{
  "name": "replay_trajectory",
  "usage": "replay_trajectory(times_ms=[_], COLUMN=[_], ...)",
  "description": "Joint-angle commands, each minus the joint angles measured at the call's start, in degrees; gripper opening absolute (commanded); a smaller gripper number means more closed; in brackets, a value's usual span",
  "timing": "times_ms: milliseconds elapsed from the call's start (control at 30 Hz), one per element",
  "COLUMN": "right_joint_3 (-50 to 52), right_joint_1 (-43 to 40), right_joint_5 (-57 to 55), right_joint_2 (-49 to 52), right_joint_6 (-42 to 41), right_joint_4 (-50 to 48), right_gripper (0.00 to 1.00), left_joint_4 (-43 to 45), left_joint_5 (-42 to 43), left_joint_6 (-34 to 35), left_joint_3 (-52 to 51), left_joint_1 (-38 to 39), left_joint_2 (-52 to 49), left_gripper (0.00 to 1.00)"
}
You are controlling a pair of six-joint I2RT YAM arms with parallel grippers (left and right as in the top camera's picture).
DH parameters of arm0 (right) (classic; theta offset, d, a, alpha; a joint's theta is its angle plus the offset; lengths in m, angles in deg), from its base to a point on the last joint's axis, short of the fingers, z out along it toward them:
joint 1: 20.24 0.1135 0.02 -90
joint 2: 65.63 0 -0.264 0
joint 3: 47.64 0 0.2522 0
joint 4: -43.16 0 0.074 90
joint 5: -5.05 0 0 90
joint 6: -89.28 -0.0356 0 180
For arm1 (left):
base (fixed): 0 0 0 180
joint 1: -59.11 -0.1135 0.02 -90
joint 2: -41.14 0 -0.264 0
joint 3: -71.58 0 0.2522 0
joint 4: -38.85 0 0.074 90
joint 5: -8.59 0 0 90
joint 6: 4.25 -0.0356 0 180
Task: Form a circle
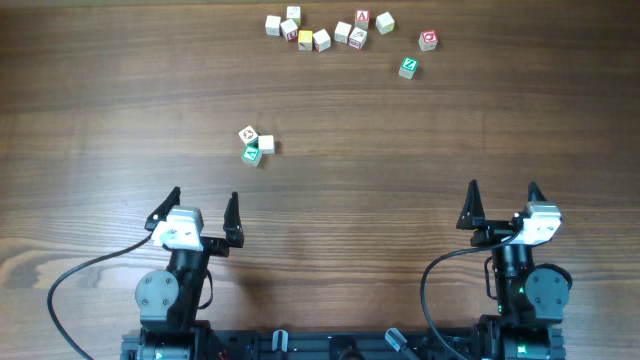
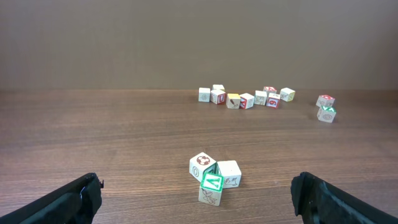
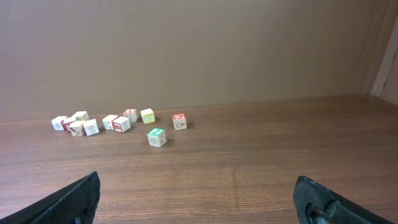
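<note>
Wooden cubes [image 1: 257,145], three touching (one green-topped), lie ahead of the left gripper [image 1: 204,194], which gapes empty like the right gripper [image 1: 502,190].

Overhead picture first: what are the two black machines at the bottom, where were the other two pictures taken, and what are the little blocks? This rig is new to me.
They are two robot arms at the near edge of a wooden table. Each ends in a two-finger gripper: the left gripper and the right gripper, both open, holding nothing. The overhead picture looks straight down. The other two come from a camera on each wrist, so the dark shapes in their bottom corners are that arm's own fingers. On the table lie small wooden letter cubes: a tight group of three ahead of the left arm, and a loose scatter along the far edge.
</note>
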Motion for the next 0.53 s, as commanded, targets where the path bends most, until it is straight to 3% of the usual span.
replay_trajectory(times_ms=[0, 500], right_joint_3=[0.04, 0.04], right_joint_1=[0.24, 0.24], right_joint_5=[0.94, 0.94], right_joint_2=[-0.42, -0.42], right_joint_6=[1.16, 1.14], right_joint_4=[-0.11, -0.11], right_gripper=[1.00, 1.00], left_joint_4=[-0.22, -0.22], left_joint_5=[-0.76, -0.76], left_joint_6=[-0.48, -0.48], left_joint_3=[-0.37, -0.37], left_joint_1=[-0.04, -0.04], left_joint_2=[0.50, 0.50], left_gripper=[1.00, 1.00])
